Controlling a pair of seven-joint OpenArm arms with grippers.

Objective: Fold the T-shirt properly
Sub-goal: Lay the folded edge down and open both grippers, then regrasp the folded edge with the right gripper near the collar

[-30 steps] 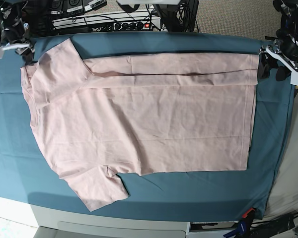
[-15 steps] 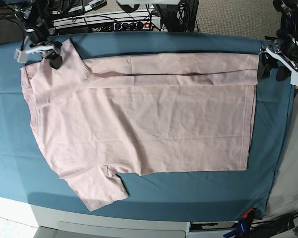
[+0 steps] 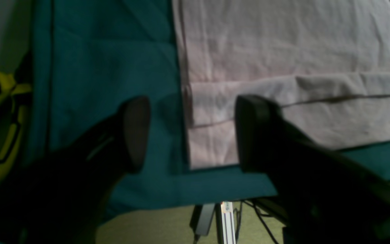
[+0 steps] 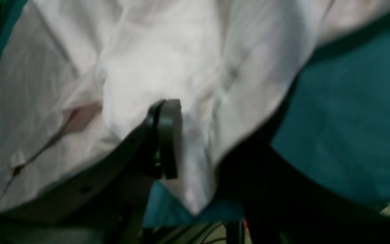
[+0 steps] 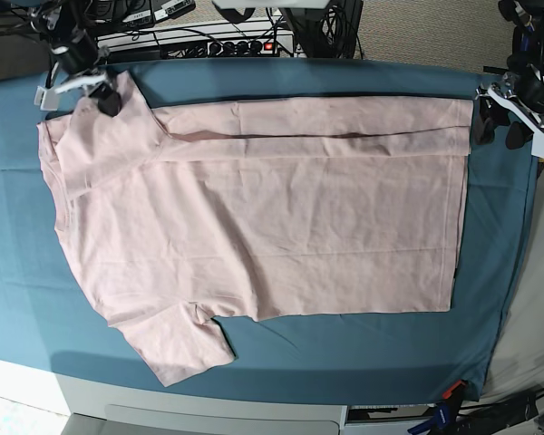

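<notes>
The pale pink T-shirt (image 5: 272, 217) lies flat on the teal cloth (image 5: 344, 344), collar to the left, with its far long side folded inward. My right gripper (image 5: 95, 91) is at the far-left sleeve. In the right wrist view its jaws (image 4: 201, 145) stand partly closed with sleeve cloth (image 4: 147, 51) between them and draped over one finger, a gap still showing. My left gripper (image 5: 496, 122) hovers at the far-right hem corner. In the left wrist view its fingers (image 3: 135, 132) stand wide apart on either side of the folded hem edge (image 3: 208, 135), holding nothing.
A power strip and cables (image 5: 208, 41) run behind the table's far edge. A yellow and black clamp (image 3: 5, 101) hangs off the right end. The table's white front edge (image 5: 208, 417) and a red-blue clamp (image 5: 449, 399) are at the near side.
My right gripper has travelled right from over the shirt's far-left corner onto the sleeve, and its jaws have narrowed around the cloth. The left arm has not moved.
</notes>
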